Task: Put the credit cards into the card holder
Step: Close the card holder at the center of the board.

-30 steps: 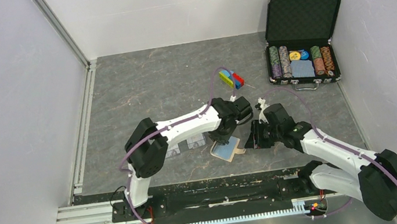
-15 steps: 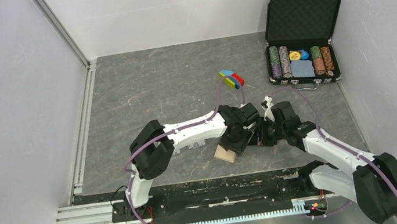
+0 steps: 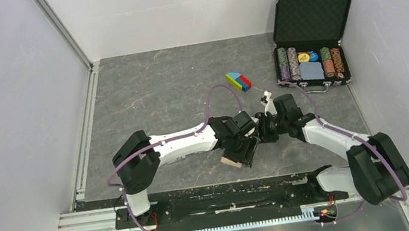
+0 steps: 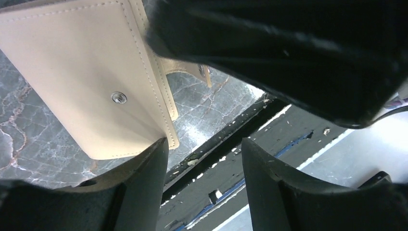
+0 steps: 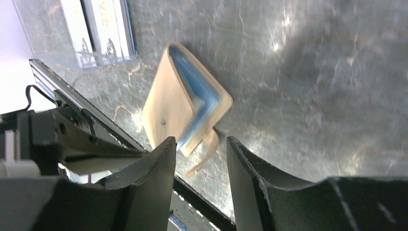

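Closing in together, left pincer and right pincer are gaping empty over the holder, likely light and floppy, best pinched at its edge.

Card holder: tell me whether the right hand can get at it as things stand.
Probably yes: the card holder lies just ahead of the open right hand, though the left hand crowds close beside it.

White arm links, black joints, purple cables

Left gripper, right gripper: both agape.
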`<state>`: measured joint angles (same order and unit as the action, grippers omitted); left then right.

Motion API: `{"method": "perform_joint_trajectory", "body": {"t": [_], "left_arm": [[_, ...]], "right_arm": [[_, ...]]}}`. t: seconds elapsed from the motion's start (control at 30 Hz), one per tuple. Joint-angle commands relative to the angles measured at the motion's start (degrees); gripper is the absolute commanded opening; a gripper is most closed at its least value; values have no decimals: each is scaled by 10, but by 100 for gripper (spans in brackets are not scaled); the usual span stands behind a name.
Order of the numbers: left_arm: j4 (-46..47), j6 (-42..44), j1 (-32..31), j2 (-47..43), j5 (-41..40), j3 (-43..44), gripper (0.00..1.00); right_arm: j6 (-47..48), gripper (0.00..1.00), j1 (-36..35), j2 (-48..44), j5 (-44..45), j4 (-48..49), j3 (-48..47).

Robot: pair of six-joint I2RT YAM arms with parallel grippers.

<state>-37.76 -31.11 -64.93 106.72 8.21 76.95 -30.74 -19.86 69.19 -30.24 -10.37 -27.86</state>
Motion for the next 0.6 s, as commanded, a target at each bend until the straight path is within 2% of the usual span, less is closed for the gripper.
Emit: {"method": "perform_joint_trajectory", "body": {"t": [0.0,0.13,0.27,0.4,0.57], "left_arm": [[65,-44,1,-41,29,-41,64],[84,-57,2,-51,35,-70,64],[94,-62,2,-41,44,-77,62],[95,-66,3,-44,40,-75,62],[93,-70,10,-56,38,-79,62]], "right_arm": [[43,47,2,48,-24,32,-66],[46,49,1,100,-44,64,-82],[47,44,-7,146,-61,80,-84],[58,32,-10,155,-60,69,-60],[45,13,-10,99,-51,66,-8]]}}
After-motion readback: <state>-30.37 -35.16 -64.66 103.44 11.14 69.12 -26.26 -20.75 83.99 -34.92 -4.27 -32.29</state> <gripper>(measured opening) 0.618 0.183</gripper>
